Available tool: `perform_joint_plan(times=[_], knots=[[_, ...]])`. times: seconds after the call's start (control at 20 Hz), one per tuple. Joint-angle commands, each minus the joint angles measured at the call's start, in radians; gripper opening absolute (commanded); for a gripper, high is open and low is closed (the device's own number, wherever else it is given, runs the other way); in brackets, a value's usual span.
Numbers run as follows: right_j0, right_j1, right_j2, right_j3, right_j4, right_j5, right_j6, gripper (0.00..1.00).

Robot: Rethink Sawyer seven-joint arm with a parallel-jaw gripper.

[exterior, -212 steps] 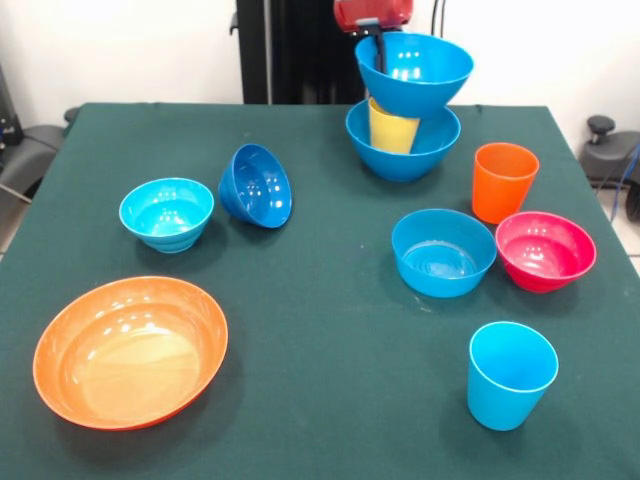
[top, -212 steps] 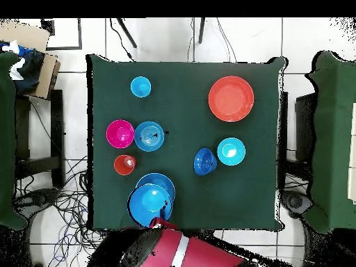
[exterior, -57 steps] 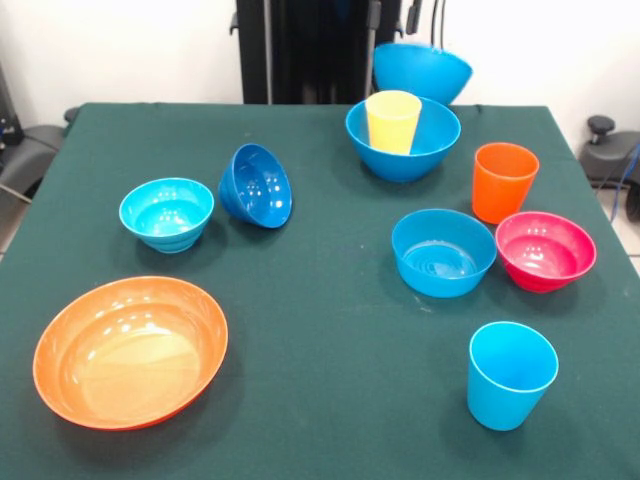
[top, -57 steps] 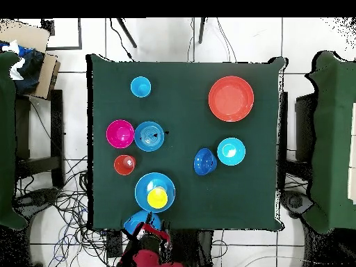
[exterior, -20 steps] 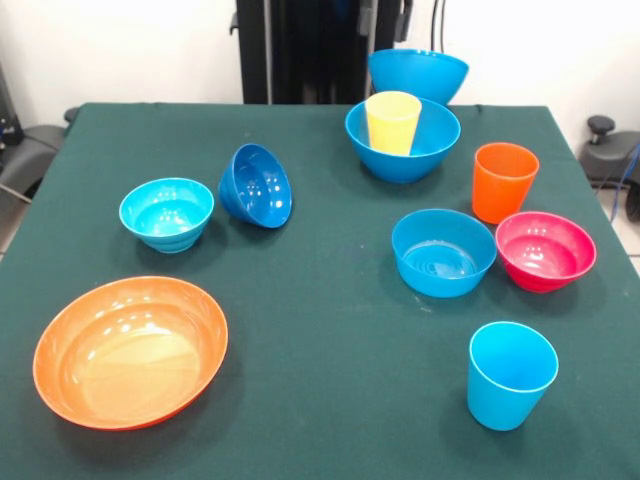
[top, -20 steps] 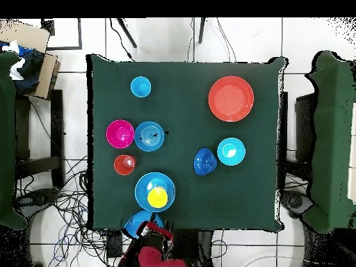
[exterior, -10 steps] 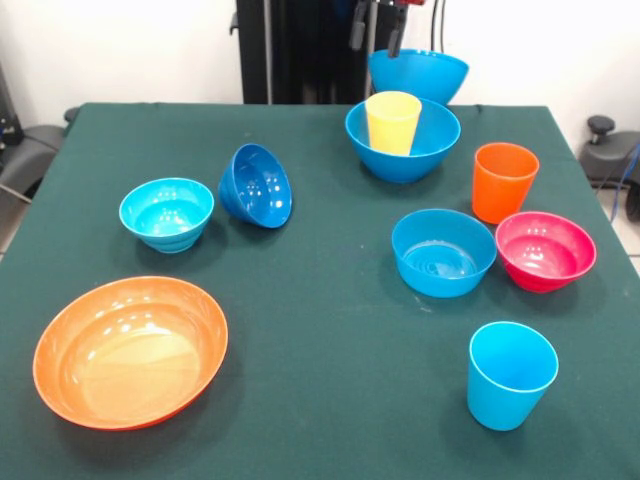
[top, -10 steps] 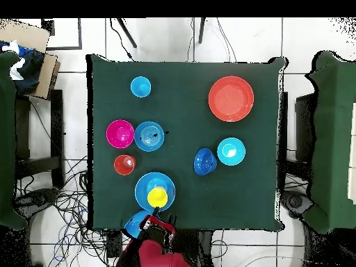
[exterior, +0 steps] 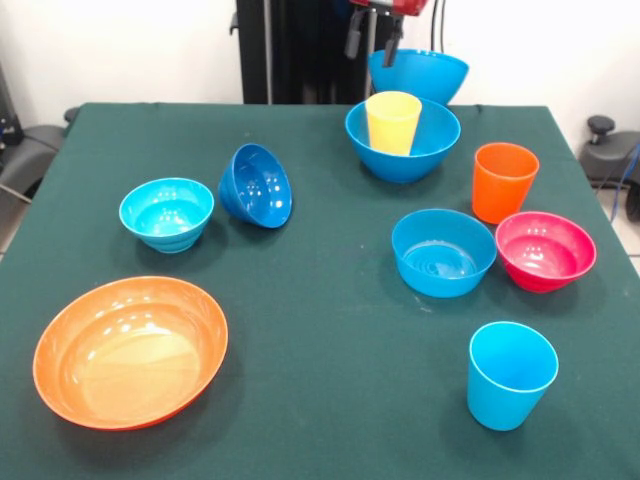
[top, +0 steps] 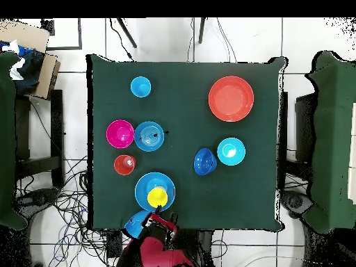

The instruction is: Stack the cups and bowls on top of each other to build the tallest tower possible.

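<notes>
My gripper is open and empty at the table's far edge, just above and behind the yellow cup; it also shows in the overhead view. The yellow cup stands upright inside a large blue bowl. The second large blue bowl sits right behind it at the table edge, to the right of my fingers. The orange cup, magenta bowl, medium light blue bowl and light blue cup stand on the right. The tilted dark blue bowl, cyan bowl and wide orange bowl are on the left.
The green table has open cloth across its middle and near edge. In the overhead view a chair and cables lie beside the table, and another green table stands on the other side.
My gripper has let go of the far large blue bowl and risen slightly. The far large blue bowl has moved from above the other large blue bowl to the table edge. The other pieces have not moved.
</notes>
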Motion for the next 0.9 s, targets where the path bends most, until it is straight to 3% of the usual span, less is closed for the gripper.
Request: perform_joint_plan(times=[0.05, 0.2, 0.5, 0.65, 0.9], knots=[[-0.138, -0.111, 0.133, -0.092, -0.083, 0.134, 0.03, 1.0], [-0.23, -0.205, 0.213, -0.095, -0.107, 0.254, -0.002, 1.0], [-0.382, -0.34, 0.36, -0.138, -0.081, 0.505, -0.119, 1.0], [-0.41, -0.341, 0.378, -0.179, -0.092, 0.553, -0.156, 1.0], [-0.422, -0.308, 0.38, -0.236, -0.15, 0.554, -0.146, 1.0]])
